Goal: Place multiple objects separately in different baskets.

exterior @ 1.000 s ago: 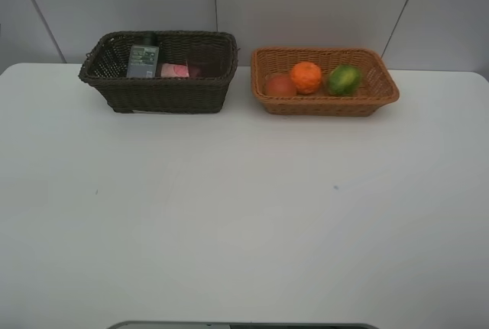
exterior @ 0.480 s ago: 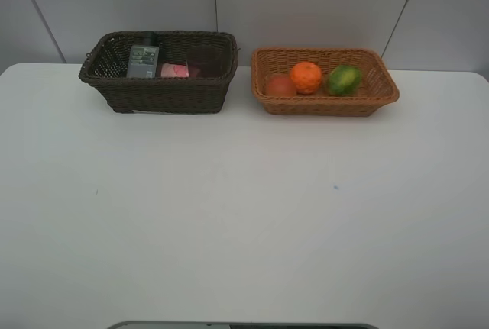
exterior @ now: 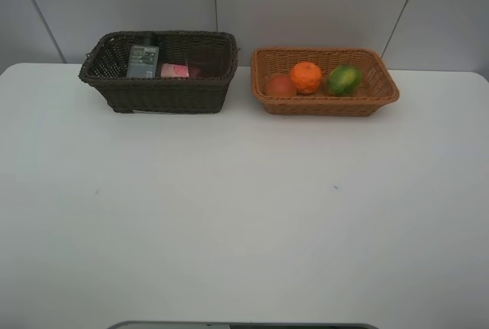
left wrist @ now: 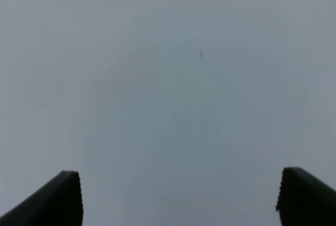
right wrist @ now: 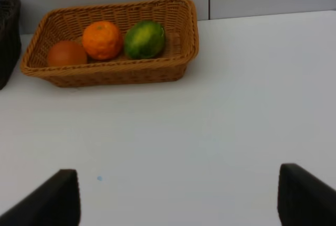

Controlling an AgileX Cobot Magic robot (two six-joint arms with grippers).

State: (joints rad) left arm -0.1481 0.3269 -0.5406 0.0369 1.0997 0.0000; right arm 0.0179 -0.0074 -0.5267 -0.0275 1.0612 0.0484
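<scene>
- The dark brown basket (exterior: pixel 158 72) is sitting near the far edge of the white table (exterior: pixel 244 214), toward the far left corner
- The flat dark-green bottle (exterior: pixel 143 59) is leaning against that basket's far wall at its left end, black cap up
- The pink bottle (exterior: pixel 175 71) is lying just beside the green one, toward the middle of the same basket; something dark pink is showing at its right, too dim to tell what it is
- The orange-tan basket (exterior: pixel 325 82) is sitting just beside the dark one along the same far edge, right of the middle, the two not touching
- Three fruits are lying in a row inside it: the red-orange fruit (exterior: pixel 280 85) at the left end, the tangerine (exterior: pixel 306 77) in the middle touching it, the green fruit (exterior: pixel 344 79) to the right
- The left gripper (left wrist: pixel 178 197) is hanging over bare table with its two dark fingertips (left wrist: pixel 58 200) standing wide apart, nothing between them
- The right gripper (right wrist: pixel 178 194) is facing the orange-tan basket from well back over the table, its fingertips (right wrist: pixel 304 194) likewise spread apart and holding nothing
- Neither arm is showing in the high view
</scene>
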